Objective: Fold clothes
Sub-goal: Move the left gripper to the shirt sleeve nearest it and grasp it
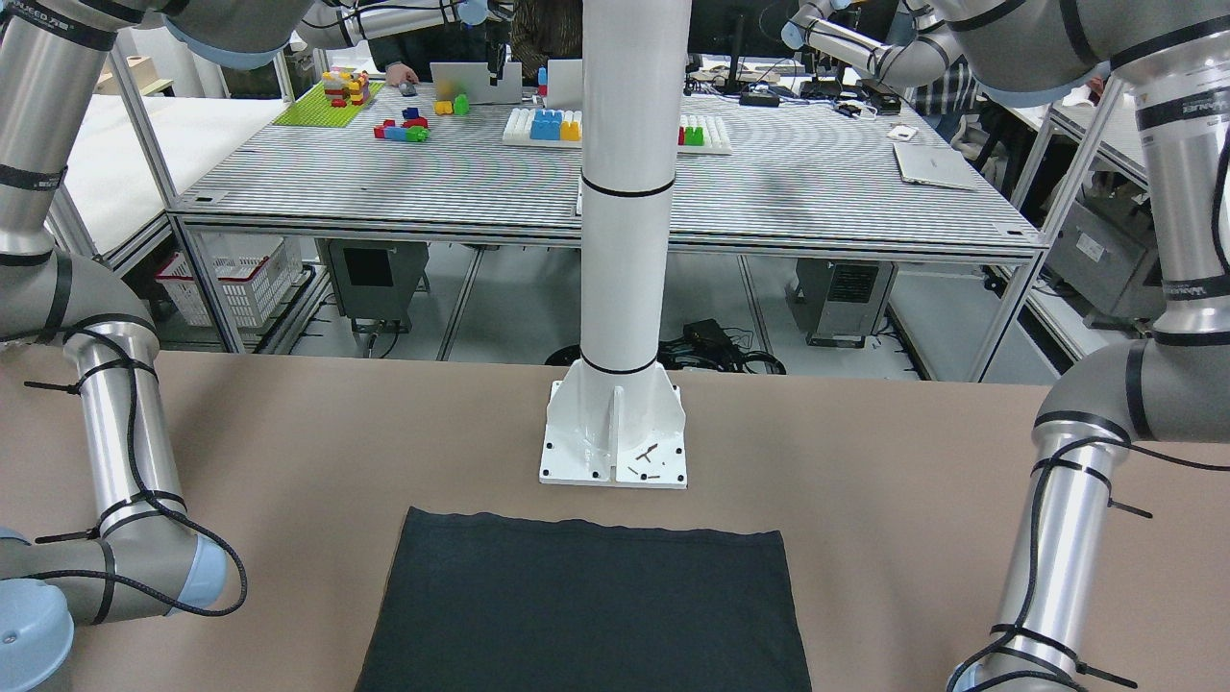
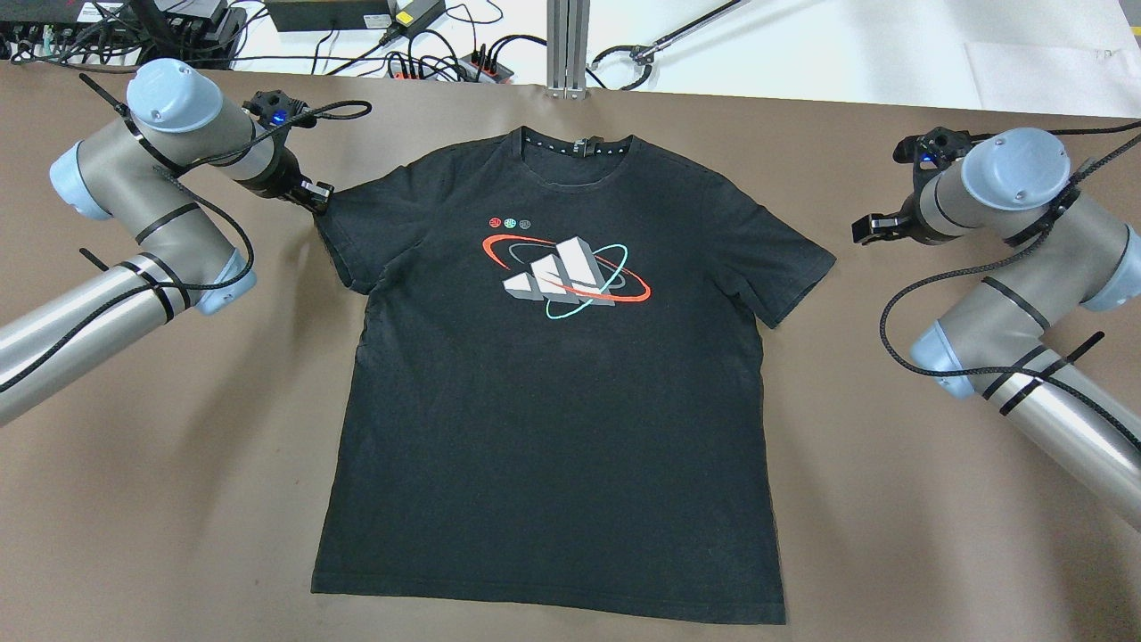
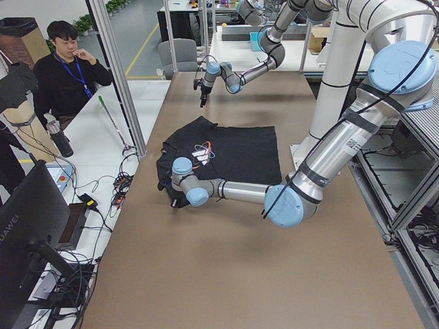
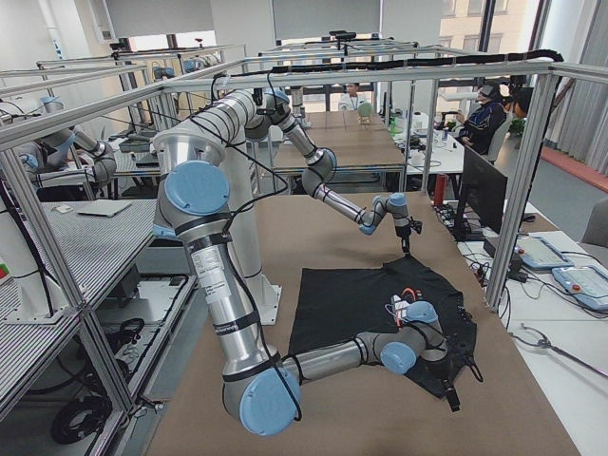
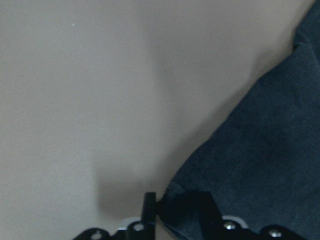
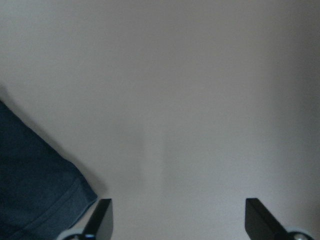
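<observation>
A black T-shirt (image 2: 553, 401) lies flat and face up on the brown table, with a white, red and teal logo (image 2: 566, 276) on its chest and the collar at the far side. Its hem end shows in the front-facing view (image 1: 586, 605). My left gripper (image 2: 319, 198) is at the shirt's left sleeve edge; in the left wrist view it (image 5: 165, 207) is closing on a bunch of sleeve fabric (image 5: 265, 150). My right gripper (image 2: 863, 229) is open and empty over bare table, just right of the right sleeve (image 6: 30, 190).
The white pillar base (image 1: 615, 432) stands on the table at the shirt's hem side. Cables and power strips (image 2: 428, 53) and an aluminium post (image 2: 568, 45) sit beyond the far table edge. A person (image 3: 65, 75) sits by the table's far side.
</observation>
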